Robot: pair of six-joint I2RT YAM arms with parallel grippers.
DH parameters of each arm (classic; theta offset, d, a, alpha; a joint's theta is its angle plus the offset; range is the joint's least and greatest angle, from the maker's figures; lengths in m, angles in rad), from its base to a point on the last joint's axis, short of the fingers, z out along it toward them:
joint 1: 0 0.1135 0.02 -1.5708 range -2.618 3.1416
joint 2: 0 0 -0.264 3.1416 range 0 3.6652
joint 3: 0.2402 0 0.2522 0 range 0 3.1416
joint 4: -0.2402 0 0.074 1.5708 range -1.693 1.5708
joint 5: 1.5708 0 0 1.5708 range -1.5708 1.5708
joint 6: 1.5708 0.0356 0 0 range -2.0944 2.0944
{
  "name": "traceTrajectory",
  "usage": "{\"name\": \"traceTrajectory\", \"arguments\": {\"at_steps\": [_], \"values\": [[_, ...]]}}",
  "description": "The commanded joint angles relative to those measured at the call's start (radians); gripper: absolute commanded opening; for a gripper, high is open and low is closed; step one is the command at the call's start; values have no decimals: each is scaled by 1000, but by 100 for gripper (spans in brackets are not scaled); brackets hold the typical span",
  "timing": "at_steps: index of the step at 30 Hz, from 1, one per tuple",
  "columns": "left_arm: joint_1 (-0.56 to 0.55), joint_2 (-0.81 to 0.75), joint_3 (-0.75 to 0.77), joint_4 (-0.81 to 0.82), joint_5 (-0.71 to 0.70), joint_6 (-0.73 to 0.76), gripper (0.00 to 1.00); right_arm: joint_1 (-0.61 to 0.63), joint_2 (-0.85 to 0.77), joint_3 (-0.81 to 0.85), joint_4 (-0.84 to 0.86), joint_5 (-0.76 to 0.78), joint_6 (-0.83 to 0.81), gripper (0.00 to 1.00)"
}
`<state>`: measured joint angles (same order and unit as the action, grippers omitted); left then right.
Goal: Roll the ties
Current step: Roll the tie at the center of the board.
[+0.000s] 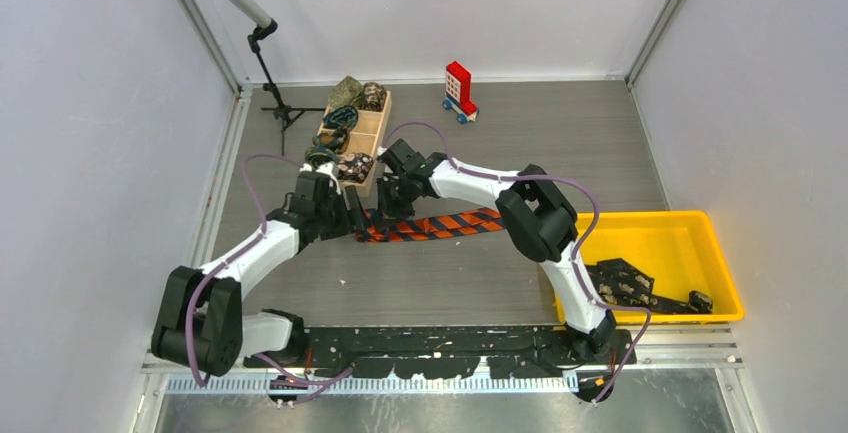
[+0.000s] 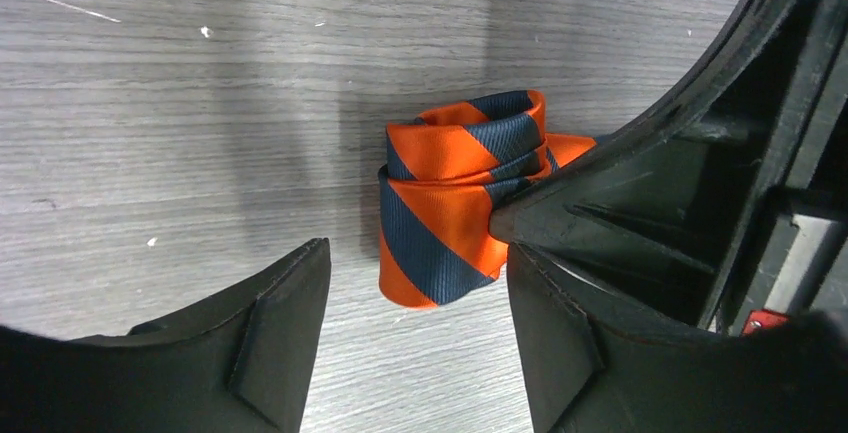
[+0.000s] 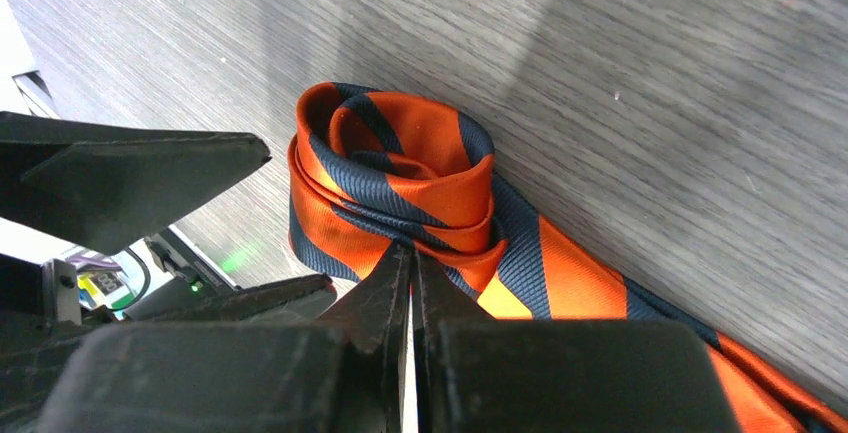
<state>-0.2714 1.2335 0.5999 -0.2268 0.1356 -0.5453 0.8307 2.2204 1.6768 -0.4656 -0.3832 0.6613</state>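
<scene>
1. The orange-and-navy tie (image 1: 440, 225) lies on the table (image 1: 600, 153), near its middle. The tie's long axis runs left to right.
2. Its left end is wound into a small roll (image 3: 400, 183), which stands on edge. The unrolled length is laid out flat to the right of the roll.
3. The left gripper (image 2: 418, 283) is held well open with nothing in it. The roll sits just beyond the gap between its fingers, and its lower edge reaches in between them.
4. The right gripper (image 3: 410, 253) is closed. Its tips are pressed against the base of the roll, where the flat length leaves it. It cannot be told whether a layer of cloth is nipped between them.
5. Both grippers are at the roll, the left on its left side and the right on the side of the flat length. It is judged that further winding must travel rightward along the flat length.
</scene>
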Motion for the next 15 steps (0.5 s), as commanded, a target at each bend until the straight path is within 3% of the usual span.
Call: {"name": "traceTrajectory", "arguments": {"at_steps": [1, 15], "values": [[23, 48, 6, 102, 71, -16, 65, -2, -37, -22, 22, 13, 4, 7], [48, 186, -26, 236, 148, -74, 46, -4, -28, -35, 31, 9, 7, 7]]}}
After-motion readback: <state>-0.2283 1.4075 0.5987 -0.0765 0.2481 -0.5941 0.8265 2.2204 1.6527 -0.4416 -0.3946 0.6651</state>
